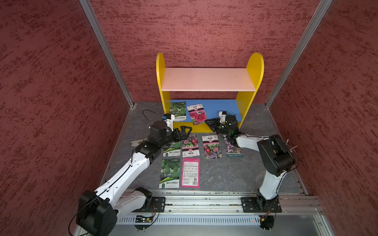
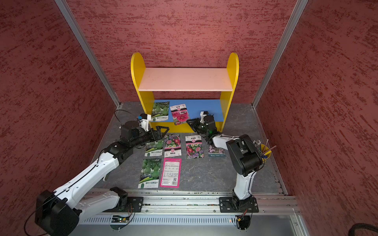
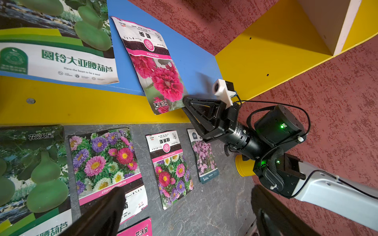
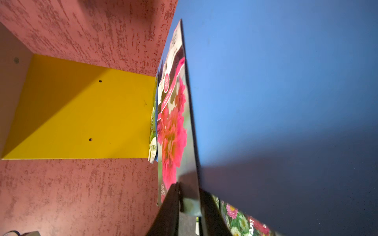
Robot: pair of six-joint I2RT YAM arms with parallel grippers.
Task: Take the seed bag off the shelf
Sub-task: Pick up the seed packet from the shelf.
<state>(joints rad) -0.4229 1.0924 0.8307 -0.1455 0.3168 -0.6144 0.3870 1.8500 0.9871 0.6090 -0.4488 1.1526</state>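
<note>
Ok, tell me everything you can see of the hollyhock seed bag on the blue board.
The hollyhock seed bag is a flat, glossy packet: white printed top, dark band, pink stripe with a round emblem, large pink-red blooms below. It lies face up, slightly askew, on the blue lower board of the shelf, beside a green gourd bag. Its near end overhangs the front edge, where the right gripper pinches its corner.

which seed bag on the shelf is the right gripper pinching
The pink hollyhock bag on the blue lower board, right of the green gourd bag; the right gripper is closed on its corner.
</note>
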